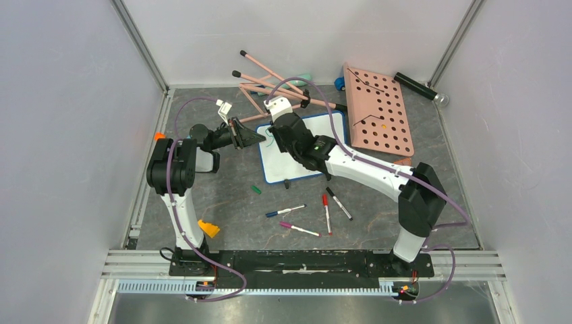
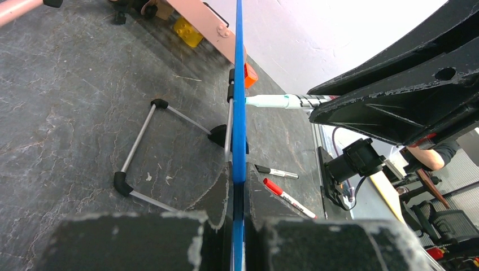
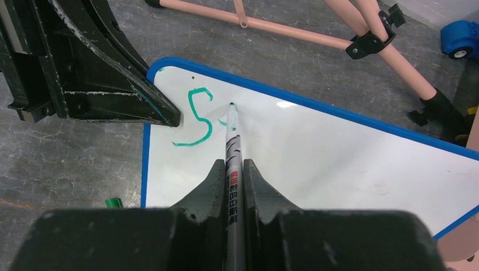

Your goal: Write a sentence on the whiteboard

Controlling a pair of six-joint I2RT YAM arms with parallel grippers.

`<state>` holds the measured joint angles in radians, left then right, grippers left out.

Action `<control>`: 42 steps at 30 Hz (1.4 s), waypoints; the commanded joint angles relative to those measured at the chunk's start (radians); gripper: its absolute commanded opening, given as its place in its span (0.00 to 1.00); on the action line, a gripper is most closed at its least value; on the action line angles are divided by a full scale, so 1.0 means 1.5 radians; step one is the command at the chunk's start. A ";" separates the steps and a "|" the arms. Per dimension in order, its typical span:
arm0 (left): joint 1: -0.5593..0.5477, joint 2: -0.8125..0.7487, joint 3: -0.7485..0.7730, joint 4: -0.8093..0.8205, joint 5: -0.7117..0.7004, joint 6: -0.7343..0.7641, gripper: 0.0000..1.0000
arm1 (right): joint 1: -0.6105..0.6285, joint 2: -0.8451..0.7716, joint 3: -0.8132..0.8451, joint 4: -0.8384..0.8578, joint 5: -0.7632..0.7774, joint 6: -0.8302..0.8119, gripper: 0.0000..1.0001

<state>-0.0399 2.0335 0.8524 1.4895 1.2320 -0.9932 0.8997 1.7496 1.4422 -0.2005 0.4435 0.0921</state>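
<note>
The whiteboard (image 1: 278, 167), white with a blue frame, lies tilted on the grey table. My left gripper (image 2: 239, 186) is shut on its blue edge (image 2: 239, 84) at the board's upper left corner (image 1: 260, 137). My right gripper (image 3: 232, 169) is shut on a silver marker (image 3: 231, 135), whose tip touches the white surface (image 3: 316, 152). Of the sentence, a green letter S (image 3: 197, 118) shows, with a short green stroke beside the tip. The left gripper's black finger (image 3: 113, 84) sits right next to the S. In the top view my right arm (image 1: 303, 145) hides the board's middle.
Loose markers lie near the board's front: blue (image 1: 284, 211), pink (image 1: 299, 229), red (image 1: 326, 212), black (image 1: 338, 203). A green cap (image 1: 255, 190) lies left of them. A pink pegboard (image 1: 378, 118), pink easel legs (image 1: 270, 81) and a black cylinder (image 1: 418, 88) sit behind.
</note>
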 commanded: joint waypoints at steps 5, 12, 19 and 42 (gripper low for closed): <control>-0.001 -0.032 -0.002 0.045 0.015 0.021 0.02 | -0.004 -0.005 -0.008 0.010 -0.001 0.005 0.00; -0.001 -0.033 -0.002 0.045 0.017 0.021 0.02 | -0.003 -0.022 -0.047 0.018 -0.019 0.018 0.00; -0.002 -0.033 -0.002 0.046 0.016 0.021 0.02 | -0.002 -0.038 -0.091 0.026 -0.042 0.028 0.00; -0.002 -0.033 -0.002 0.045 0.016 0.021 0.02 | -0.002 -0.051 -0.056 0.002 0.013 0.016 0.00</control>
<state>-0.0395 2.0335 0.8513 1.4883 1.2285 -0.9913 0.9066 1.6970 1.3144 -0.1940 0.4107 0.1295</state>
